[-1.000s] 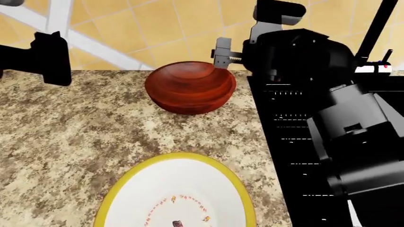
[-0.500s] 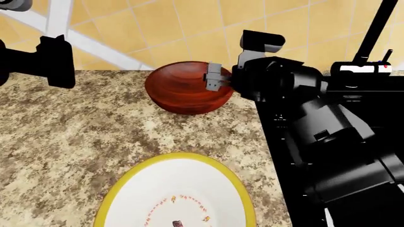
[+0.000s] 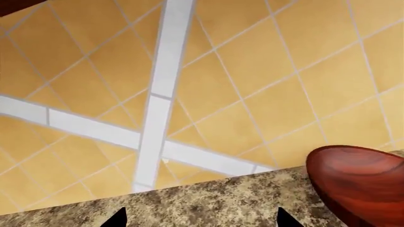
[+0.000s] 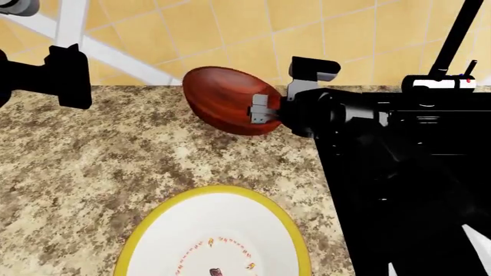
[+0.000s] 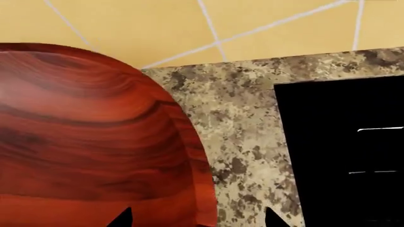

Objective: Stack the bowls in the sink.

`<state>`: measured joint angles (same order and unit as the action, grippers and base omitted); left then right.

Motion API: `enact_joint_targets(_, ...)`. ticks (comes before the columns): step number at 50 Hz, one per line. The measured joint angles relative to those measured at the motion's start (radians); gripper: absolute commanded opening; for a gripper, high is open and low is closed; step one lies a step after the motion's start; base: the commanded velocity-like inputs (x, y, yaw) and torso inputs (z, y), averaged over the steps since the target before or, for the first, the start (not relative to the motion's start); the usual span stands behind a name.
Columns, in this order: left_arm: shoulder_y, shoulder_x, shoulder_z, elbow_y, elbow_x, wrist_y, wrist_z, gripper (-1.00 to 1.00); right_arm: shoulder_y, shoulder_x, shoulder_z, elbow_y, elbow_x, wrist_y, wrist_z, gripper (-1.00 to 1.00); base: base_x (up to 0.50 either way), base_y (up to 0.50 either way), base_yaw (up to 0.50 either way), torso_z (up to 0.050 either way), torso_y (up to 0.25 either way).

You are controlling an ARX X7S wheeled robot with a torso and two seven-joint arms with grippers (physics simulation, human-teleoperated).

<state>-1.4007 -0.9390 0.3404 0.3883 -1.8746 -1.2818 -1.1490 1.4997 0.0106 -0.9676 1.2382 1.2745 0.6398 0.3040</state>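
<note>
The task is at its first stage. The right end effector (image 4: 261,109) has closed on the rim of the wooden bowl (image 4: 226,106), and the bowl sits steeply tilted near the top centre of the head view, its opening turned toward the right. It looks lifted or tipped off the worktop (image 4: 92,167), though I cannot tell whether its lower edge touches the stone. The white bowl (image 4: 215,236) with the yellow rim lies untouched on the worktop at the bottom centre of the frame. The sink (image 4: 429,172) fills the right side, mostly hidden by the robot's dark arm, and neither bowl is in it. So both bowls have yet to be moved there and nested.

The left end effector (image 4: 65,75) hangs at the upper left of the head view, well apart from both bowls. Whether it is open or closed I cannot tell.

The right wrist view gives what the head view lacks: the wooden bowl (image 5: 88,142) fills its left half, and the worktop (image 5: 246,142) and the sink's black edge (image 5: 341,151) are on the right. The left wrist view shows mainly the tiled wall (image 3: 189,85), with the wooden bowl (image 3: 360,182) at its lower right. Only the head view shows the white bowl.
</note>
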Motion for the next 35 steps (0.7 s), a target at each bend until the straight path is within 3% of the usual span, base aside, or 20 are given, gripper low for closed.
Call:
enact_joint_targets(11,0.000,-0.004,0.003,0.002,0.004,0.008,0.003,1.00,0.018,0.008,-0.079,-0.014,0.060,-0.052,-0.117,-1.00,0.00,0.00,0.00,0.000,0.000)
enact_joint_targets(18,-0.002,-0.004,0.007,0.003,0.005,0.012,0.004,1.00,0.016,0.035,-0.086,-0.075,0.123,-0.073,-0.113,-1.00,0.00,0.00,0.00,0.000,0.000)
enact_joint_targets(35,-0.008,-0.008,0.017,0.006,-0.001,0.022,-0.003,1.00,-0.032,0.249,-0.049,-0.526,0.267,-0.130,0.167,-1.00,0.00,0.00,0.00,0.000,0.000)
